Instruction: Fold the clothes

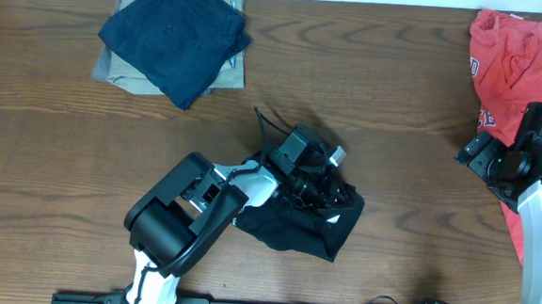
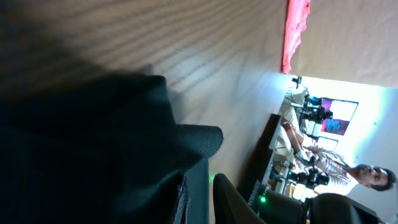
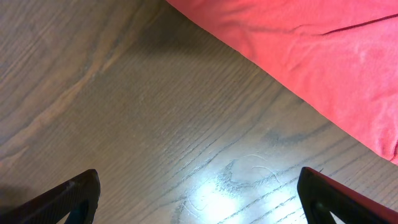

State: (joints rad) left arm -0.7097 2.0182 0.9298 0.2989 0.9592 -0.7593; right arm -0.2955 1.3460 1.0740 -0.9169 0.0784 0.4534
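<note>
One black shirt [image 1: 318, 232] lies bunched in a small heap at the near side of the table [image 1: 396, 103]. The left gripper [image 1: 318, 185] presses on the shirt's far edge; whether its jaws pinch cloth I cannot tell. Well right of the shirt the right gripper [image 3: 198, 183] gapes wide and empty beside a red garment [image 1: 517, 63]. Far left of the shirt sits a navy-on-khaki pile [image 1: 175, 33]. Likely mid-fold; next, the heap needs squaring flat.

Dark brown wooden table [image 1: 396, 103] with wavy grain. Between the tips of the right pincer [image 3: 199, 177], white glare [image 3: 214, 198] shines on the wood. Beyond the left pincer [image 1: 314, 190], a bright room [image 2: 373, 93] with a person [image 2: 368, 176].
</note>
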